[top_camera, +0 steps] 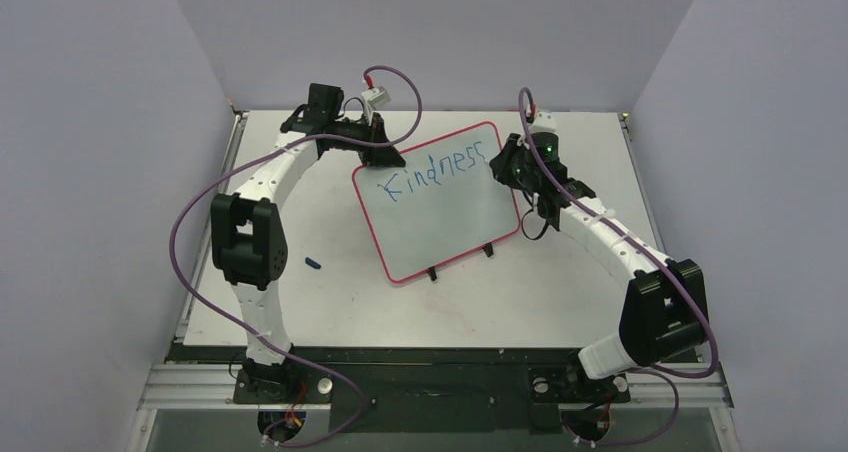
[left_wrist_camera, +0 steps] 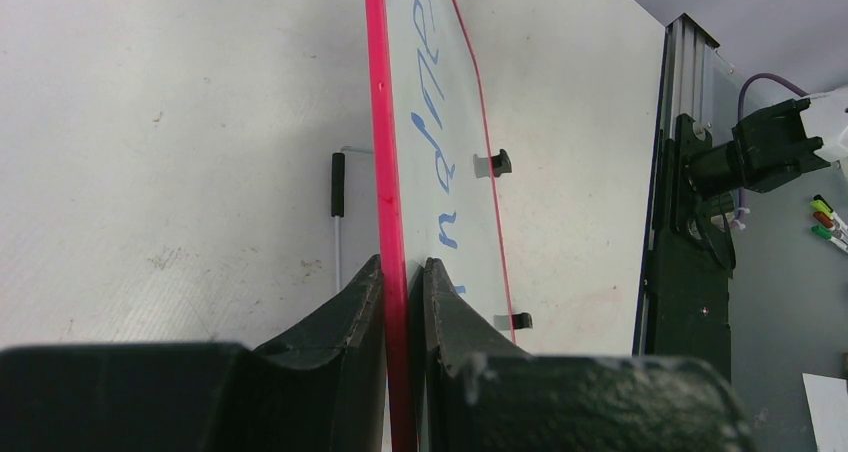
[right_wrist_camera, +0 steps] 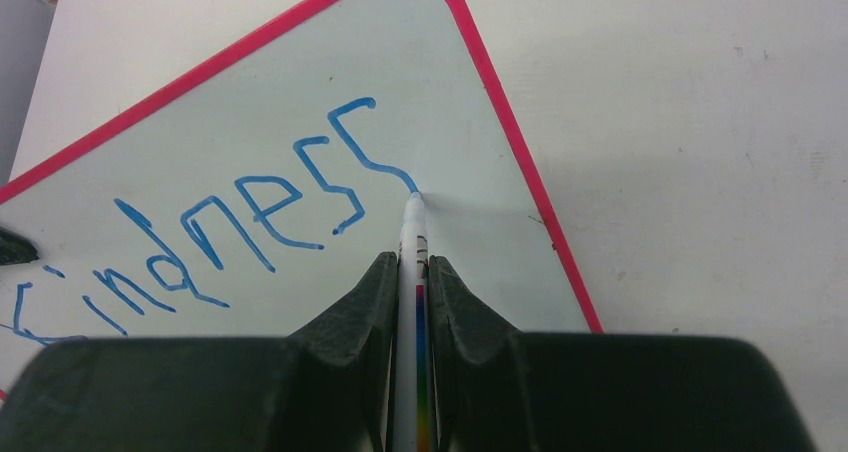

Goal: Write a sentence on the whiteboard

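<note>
The whiteboard point(top_camera: 450, 217), white with a thin red rim and two black clips on its near edge, lies tilted mid-table. The sentence point(top_camera: 432, 170) in blue reads "Kindness" along the top. My left gripper point(top_camera: 385, 144) is shut on the board's red rim point(left_wrist_camera: 388, 192) at its far-left corner, one finger on each face. My right gripper point(top_camera: 512, 164) is shut on a white marker point(right_wrist_camera: 412, 272) with a rainbow stripe. The marker's tip touches the board at the tail of the last "s" point(right_wrist_camera: 362, 142), near the board's right rim.
A small blue cap point(top_camera: 313, 263) lies on the table left of the board. A thin black-tipped stick point(left_wrist_camera: 338, 187) lies beside the board's edge in the left wrist view. Several coloured markers point(left_wrist_camera: 826, 222) sit beyond the table's frame. Grey walls enclose the table.
</note>
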Tool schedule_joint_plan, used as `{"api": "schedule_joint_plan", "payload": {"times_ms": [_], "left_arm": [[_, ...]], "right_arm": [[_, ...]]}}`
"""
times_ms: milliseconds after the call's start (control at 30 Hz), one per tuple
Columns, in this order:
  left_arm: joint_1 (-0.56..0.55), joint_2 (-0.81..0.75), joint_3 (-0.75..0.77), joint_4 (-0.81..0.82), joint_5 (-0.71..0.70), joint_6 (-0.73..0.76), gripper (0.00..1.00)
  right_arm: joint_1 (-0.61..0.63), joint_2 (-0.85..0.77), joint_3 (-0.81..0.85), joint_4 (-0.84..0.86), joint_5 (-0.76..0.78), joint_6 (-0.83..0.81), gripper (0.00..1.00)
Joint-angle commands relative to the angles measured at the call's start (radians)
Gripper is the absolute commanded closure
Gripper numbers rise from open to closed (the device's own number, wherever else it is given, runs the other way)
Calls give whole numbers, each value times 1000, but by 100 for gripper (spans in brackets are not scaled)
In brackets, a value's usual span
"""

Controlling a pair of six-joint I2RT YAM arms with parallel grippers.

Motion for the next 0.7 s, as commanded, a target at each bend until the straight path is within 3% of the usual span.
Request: {"api": "schedule_joint_plan", "payload": {"times_ms": [0,300,667], "left_arm": [[-31,-21,24,-18,37,98,100],[-30,-23,22,-23,36,99,100],[-30,-34,4,7,30,86,100]], "right_arm": [[5,-45,-37,-3,13,-5,100],[46,-66,-33,-4,-2,-3,100],[48,-225,-54,-23,-71,-18,100]]}}
